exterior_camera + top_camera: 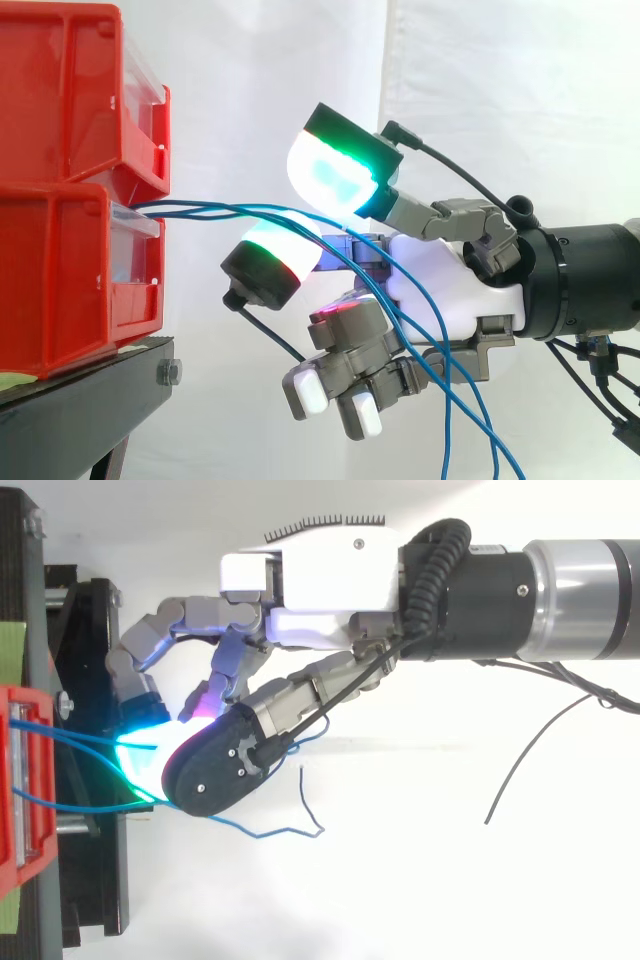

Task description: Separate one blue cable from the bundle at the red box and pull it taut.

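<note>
Separation step: robot hand sits among the blue cables just beside the red box, grasp cannot be told; next, isolate one strand and draw it away from the box.

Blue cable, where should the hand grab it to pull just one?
Take the blue cable on its level stretch just outside the red bins, where the strands spread apart in mid-air. Come from the open side facing the bins, where the hand is.
</note>
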Controlling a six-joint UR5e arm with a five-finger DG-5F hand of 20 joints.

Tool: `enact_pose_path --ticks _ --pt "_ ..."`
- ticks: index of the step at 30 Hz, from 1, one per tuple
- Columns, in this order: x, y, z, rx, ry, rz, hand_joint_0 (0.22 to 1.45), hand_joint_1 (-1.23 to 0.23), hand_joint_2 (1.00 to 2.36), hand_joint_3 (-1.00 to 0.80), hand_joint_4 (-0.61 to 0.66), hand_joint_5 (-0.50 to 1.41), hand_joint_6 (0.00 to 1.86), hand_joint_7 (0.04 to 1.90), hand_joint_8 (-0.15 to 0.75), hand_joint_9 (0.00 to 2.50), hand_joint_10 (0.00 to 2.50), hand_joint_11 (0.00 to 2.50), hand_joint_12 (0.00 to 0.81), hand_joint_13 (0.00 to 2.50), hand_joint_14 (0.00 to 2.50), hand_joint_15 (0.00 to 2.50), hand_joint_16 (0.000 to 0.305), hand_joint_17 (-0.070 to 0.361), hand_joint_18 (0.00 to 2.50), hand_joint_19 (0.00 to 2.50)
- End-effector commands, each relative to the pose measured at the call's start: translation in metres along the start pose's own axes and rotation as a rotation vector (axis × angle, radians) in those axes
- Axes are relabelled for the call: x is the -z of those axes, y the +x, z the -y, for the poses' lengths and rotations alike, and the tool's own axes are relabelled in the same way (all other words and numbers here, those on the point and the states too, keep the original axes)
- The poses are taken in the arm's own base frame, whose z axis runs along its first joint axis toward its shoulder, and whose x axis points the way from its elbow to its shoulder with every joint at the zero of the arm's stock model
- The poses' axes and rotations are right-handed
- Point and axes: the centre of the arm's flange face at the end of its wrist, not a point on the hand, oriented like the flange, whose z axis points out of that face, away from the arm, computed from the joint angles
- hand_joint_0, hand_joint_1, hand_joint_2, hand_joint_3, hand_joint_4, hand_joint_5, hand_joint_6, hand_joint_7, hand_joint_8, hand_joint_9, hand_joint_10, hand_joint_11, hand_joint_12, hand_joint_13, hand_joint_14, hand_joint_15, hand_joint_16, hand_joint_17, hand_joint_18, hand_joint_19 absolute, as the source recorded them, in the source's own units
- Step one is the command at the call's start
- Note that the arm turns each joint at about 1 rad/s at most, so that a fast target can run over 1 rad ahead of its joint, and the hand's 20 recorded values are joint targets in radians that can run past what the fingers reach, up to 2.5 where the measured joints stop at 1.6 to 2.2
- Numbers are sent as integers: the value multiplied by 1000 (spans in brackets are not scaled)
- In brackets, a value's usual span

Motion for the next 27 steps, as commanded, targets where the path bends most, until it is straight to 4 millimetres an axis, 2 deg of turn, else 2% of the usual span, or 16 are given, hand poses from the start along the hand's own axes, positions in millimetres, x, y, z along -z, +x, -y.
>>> enact_pose_path --ticks 1,4,6,11,15,19,20,27 --pt "0 -2 -1 0 -2 1 499 -522 1000 -500 -80 -129 761 1137 308 1191 27 1183 402 869 22 661 52 118 862 820" --pt "0 -4 -3 0 -6 1 583 -467 1000 -500 -110 -129 752 1165 277 1178 29 1183 380 852 23 669 47 106 821 860" --pt "0 -4 -3 0 -6 3 614 -487 1000 -500 -120 -130 749 1181 276 1174 29 1196 378 848 23 680 47 106 814 865" --pt "0 -4 -3 0 -5 3 608 -552 1008 -403 -127 -134 751 1179 283 1151 28 1194 383 832 23 683 48 107 801 876" --pt "0 -4 -3 0 -5 4 586 -655 1018 -245 -125 -141 762 1256 290 1136 29 1215 386 824 25 685 49 109 799 878" --pt "0 -4 -3 0 -5 4 592 -734 1020 -169 -121 -152 784 1326 287 1133 27 1210 385 818 23 685 49 110 797 862" --pt "0 -4 -2 1 -3 3 592 -744 1022 -141 -122 -164 817 1273 286 1128 28 1226 386 817 25 683 49 110 797 860" --pt "0 -4 -2 0 -2 6 606 -748 1023 -118 -185 -168 846 1206 287 1122 25 1174 375 793 22 635 48 109 790 838"
